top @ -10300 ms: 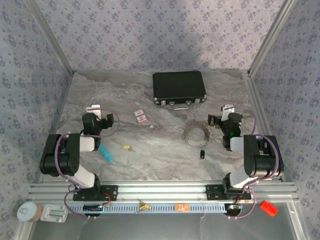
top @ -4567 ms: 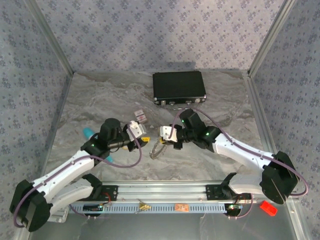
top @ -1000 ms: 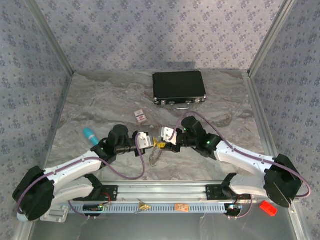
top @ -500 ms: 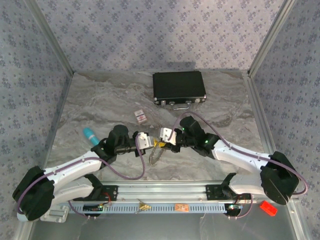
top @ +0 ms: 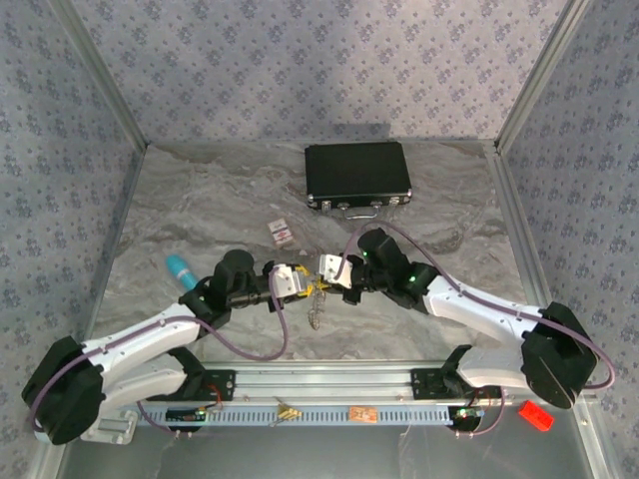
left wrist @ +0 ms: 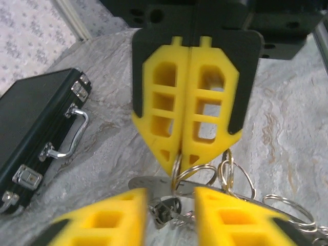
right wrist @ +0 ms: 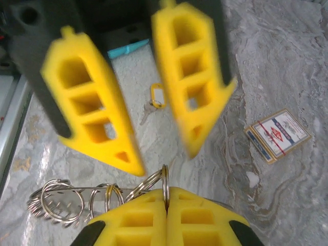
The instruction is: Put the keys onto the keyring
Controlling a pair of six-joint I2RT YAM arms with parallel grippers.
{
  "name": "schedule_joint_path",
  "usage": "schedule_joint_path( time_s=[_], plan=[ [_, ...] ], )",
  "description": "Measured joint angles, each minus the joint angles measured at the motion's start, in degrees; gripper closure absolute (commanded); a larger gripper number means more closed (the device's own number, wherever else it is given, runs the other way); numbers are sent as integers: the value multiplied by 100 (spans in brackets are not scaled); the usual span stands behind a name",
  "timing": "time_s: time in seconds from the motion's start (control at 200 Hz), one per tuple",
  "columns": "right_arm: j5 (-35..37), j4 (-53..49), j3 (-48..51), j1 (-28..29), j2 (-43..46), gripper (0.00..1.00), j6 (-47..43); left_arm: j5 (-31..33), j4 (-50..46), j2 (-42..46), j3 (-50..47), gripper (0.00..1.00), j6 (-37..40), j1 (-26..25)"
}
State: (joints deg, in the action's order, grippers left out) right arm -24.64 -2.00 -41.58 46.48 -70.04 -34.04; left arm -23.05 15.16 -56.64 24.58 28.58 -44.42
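the right end effector (right wrist: 166, 193) clenches one loop of the dangling pale grey metal keyring (right wrist: 61, 202); the left end effector (right wrist: 163, 156) gapes, released. such a thin pinch may slip, and the tiny yellow-headed key (right wrist: 155, 97) lies on the grey marbled worktop (right wrist: 287, 61).

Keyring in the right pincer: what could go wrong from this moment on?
1. The right pincer is shut on one thin loop of the keyring, and the rest hangs loose. With the left pincer open, the keyring may slip or swing out.
2. The key lies flat on the table, apart from both pincers. It is small, so the open pincer may fail to pick it up.
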Motion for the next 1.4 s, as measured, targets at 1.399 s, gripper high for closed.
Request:
schedule_joint_path(
  time_s=[1.399],
  plan=[
    [463, -1600, -1045, 304, -223, 100, -1182, -42, -297, 13, 219, 73, -719, -37]
  ],
)
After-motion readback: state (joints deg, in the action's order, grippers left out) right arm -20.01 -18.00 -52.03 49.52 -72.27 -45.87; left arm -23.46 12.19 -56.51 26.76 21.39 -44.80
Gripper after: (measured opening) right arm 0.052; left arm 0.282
